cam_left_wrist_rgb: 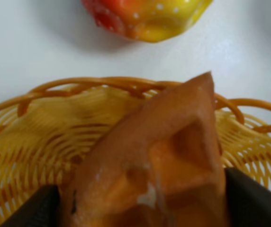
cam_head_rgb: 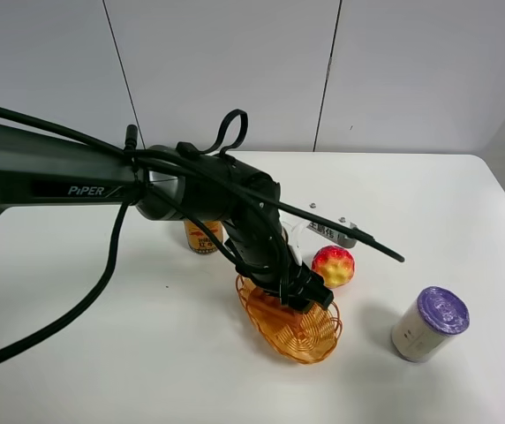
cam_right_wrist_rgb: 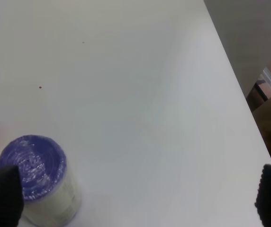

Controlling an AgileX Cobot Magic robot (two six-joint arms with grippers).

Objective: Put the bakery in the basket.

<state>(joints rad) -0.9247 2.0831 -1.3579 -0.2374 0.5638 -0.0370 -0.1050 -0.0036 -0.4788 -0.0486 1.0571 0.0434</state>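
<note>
White surface (cam_head_rgb: 102,353) carries everything. Left arm (cam_head_rgb: 191,190) reaches across the middle. Basket (cam_head_rgb: 301,336) sits mid-surface under it. Purple-lidded tub (cam_head_rgb: 429,322) is well apart on the right, the can (cam_head_rgb: 203,237) behind the arm. Red-yellow fruit (cam_head_rgb: 334,265) is just beside the basket rim. Bakery (cam_left_wrist_rgb: 164,156) is over the basket weave, clamped in the left hand (cam_head_rgb: 310,296); whether it touches the basket, can't tell. Right hand (cam_right_wrist_rgb: 135,198) is near the tub, fingers spread, holding nothing.

Left gripper (cam_head_rgb: 310,296) clamped, right gripper (cam_right_wrist_rgb: 138,196) spread wide
</note>
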